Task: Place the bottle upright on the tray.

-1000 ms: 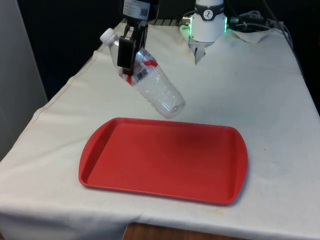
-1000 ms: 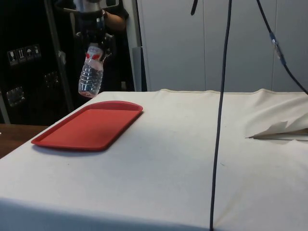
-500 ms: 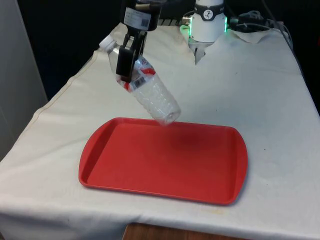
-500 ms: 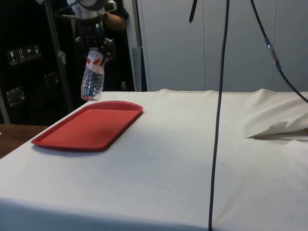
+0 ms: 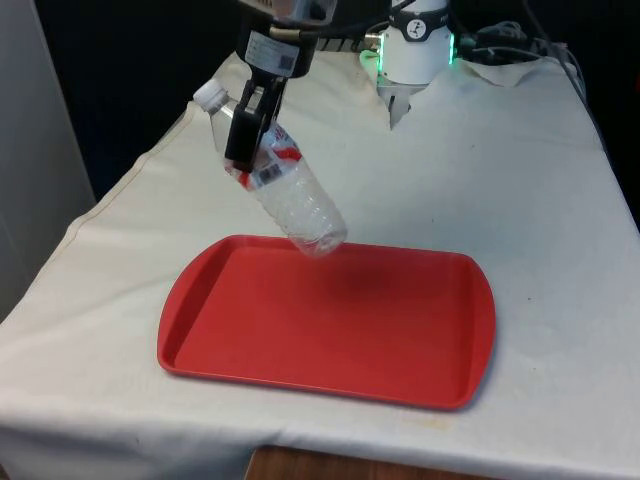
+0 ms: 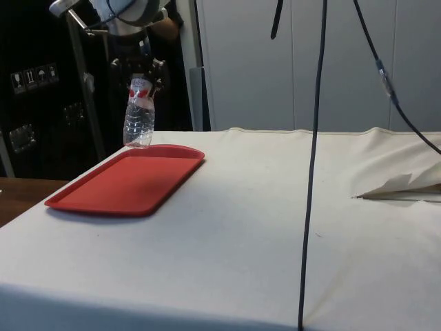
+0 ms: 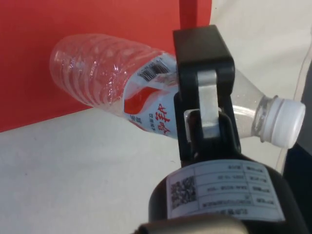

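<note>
Front view: set high at near end of table (image 5: 560,200), looks down its length twd far end; tray (image 5: 420,340) close in foreground. Side view: set at table's (image 6: 275,207) side, well above cloth, looks down across; tray (image 6: 124,186) well off at far left of pic. Wrist view: v. close, looks down past gripper (image 7: 204,97) onto bottle (image 7: 117,83). All three share tray (image 7: 58,19) edge + bottle (image 5: 285,190) (image 6: 139,117).
</note>
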You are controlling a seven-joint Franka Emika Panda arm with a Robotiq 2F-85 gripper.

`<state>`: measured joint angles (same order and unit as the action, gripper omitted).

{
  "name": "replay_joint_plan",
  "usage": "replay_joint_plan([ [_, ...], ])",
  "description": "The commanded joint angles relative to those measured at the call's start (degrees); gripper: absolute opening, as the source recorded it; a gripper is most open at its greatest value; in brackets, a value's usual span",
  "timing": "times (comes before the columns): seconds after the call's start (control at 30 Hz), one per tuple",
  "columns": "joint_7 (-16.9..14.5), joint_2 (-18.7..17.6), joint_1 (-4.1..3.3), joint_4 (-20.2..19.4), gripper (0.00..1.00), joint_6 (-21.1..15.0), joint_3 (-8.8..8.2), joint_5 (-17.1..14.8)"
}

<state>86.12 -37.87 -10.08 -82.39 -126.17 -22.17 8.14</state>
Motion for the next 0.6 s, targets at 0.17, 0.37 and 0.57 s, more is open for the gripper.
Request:
replay_joint_plan([
  [0.17,2.3,-0.7,-0.46,0.3,0.12,-0.2,-0.4,2.9],
  [0.37,2.9,-0.7,-0.17,0.0,0.12,0.1,0.06,4.6],
  [0.57,6.8,-2.1,-0.8,0.7,0.12,-0.1,-0.23,7.9],
])
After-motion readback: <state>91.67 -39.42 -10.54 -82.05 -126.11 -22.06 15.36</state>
